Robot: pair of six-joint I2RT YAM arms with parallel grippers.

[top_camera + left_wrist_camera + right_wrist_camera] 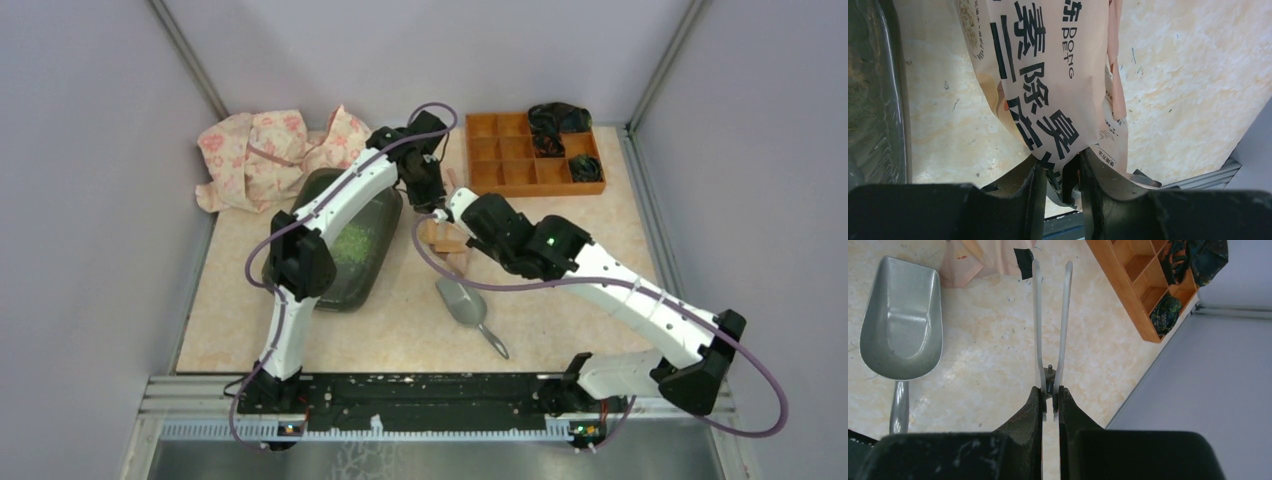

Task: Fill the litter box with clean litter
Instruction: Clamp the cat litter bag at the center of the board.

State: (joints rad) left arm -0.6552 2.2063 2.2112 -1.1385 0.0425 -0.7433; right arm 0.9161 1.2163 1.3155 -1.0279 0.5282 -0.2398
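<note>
The dark litter box lies left of centre, and its rim shows at the left edge of the left wrist view. A patch of light-green clean litter sits inside it. My left gripper is shut on a peach-pink printed bag, just right of the box. My right gripper is shut on a white two-armed clip. The clip's arms are spread and point toward the bag.
A grey metal scoop lies on the table in front of the bag. The orange compartmented organiser, with dark items in it, stands at the back right. A crumpled pink floral cloth lies at the back left. Walls enclose the table.
</note>
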